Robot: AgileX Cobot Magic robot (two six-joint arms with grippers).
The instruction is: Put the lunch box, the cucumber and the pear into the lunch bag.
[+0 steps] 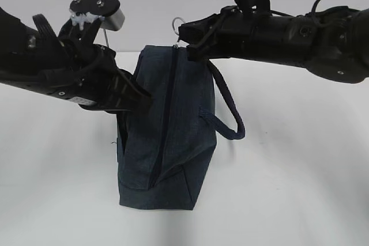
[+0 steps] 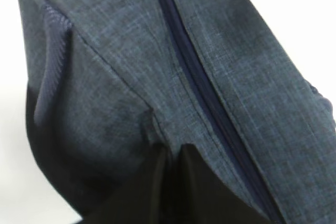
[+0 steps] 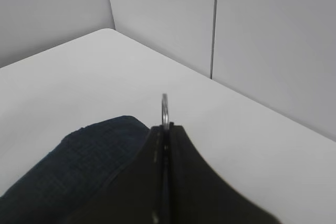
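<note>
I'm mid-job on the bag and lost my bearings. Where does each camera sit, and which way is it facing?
Exterior: in front, looking down at a slant at the upright lunch bag; both arms show, left gripper and right gripper.
Left wrist: on the left arm, close on the bag's side and zipper; dark jaws pinch the fabric.
Right wrist: on the right arm, facing the wall; shut jaws hold the ring pull.
All three share the bag.

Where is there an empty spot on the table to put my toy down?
The white table is bare right of the lunch bag, past its strap, and bare in front on the left too. It's crowded up top: the left gripper pinches the bag's side and the right gripper pinches the ring pull.
</note>
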